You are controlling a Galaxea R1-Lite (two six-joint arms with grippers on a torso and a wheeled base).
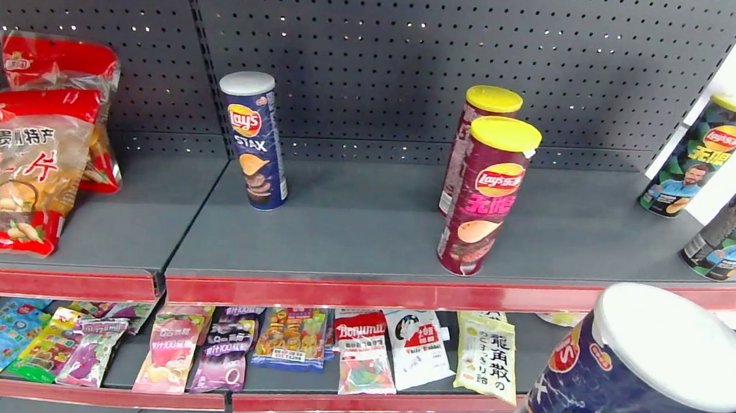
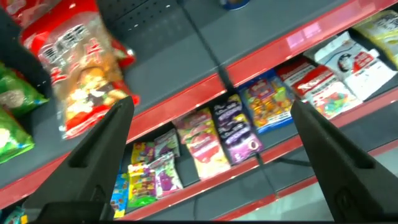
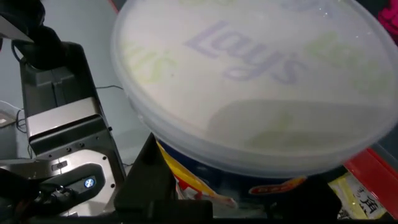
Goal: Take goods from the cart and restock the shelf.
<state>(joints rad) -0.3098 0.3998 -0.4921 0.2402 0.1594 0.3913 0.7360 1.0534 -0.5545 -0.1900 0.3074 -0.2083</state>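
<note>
Plainly, the coming move turns on how the blue cylindrical crisp tube with a white plastic lid [image 1: 646, 379] lies against the grey metal upper shelf with a red front strip [image 1: 366, 232]. The tube hangs low on the robot's right, out in front of that strip, so free shelf board lies up, forward and to the left of it. Its long axis is tilted — lid end up and to the right, base down to the left. The matching blue tube [image 1: 254, 140] on the shelf stands upright, with bare board between it and the 2 purple yellow-lidded tubes [image 1: 487, 189].

The right claw [image 3: 233, 196] is closed around the held tube's body beneath the lid, so that arm looks best placed to stock it. The left claw [image 2: 214, 155] is spread wide and holds nothing — it faces the sweet packets [image 2: 224, 134] on the lower shelf.
</note>
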